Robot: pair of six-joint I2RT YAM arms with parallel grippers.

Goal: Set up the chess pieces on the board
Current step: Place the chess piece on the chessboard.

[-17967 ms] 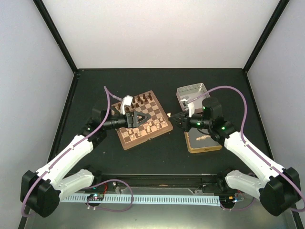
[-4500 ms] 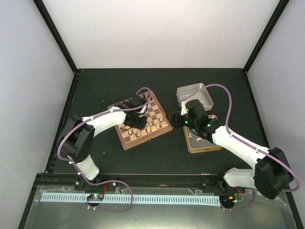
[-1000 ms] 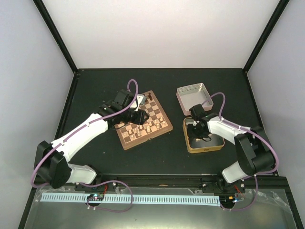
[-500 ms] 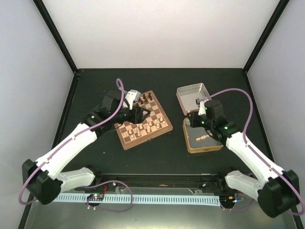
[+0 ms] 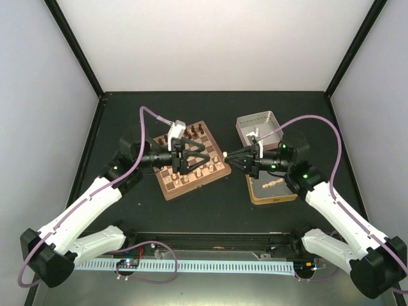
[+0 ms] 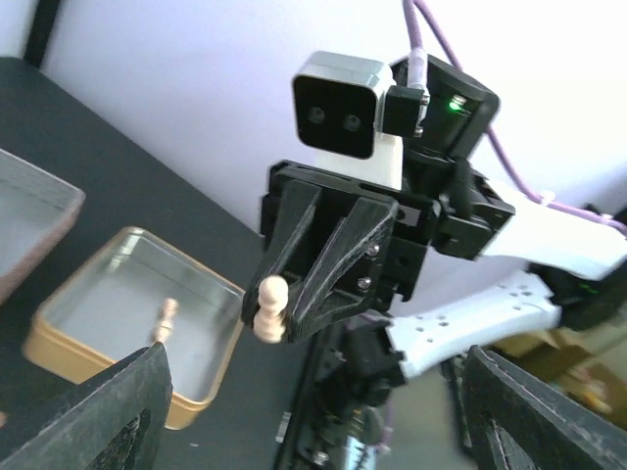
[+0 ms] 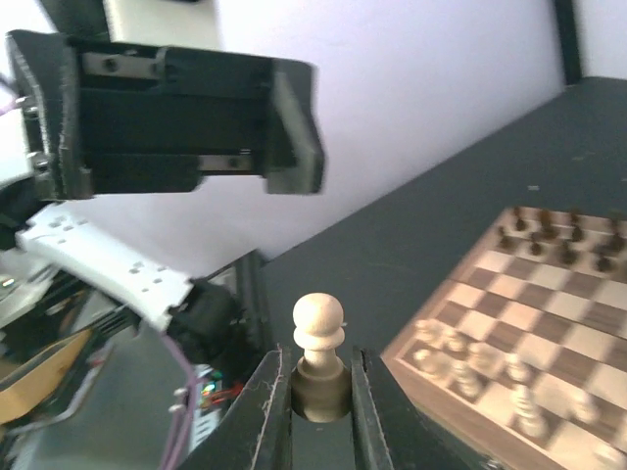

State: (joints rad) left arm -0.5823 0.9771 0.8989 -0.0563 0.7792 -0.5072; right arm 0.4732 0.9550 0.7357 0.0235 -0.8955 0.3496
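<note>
Beside board point(image 5: 205, 180) edge — pawn point(image 7: 319, 338) (right gripper point(image 5: 229, 154))

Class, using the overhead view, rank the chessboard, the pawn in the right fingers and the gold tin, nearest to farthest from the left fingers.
From the left fingers:
1. chessboard: directly beneath them.
2. pawn: just past the board's right edge, in the right fingers.
3. gold tin: farthest right.

Bright, even light washes the white back wall point(image 5: 217, 44) as I watch, while my right wrist view shows the pawn point(image 7: 319, 321) sharp and the board point(image 7: 549, 323) behind blurred.
</note>
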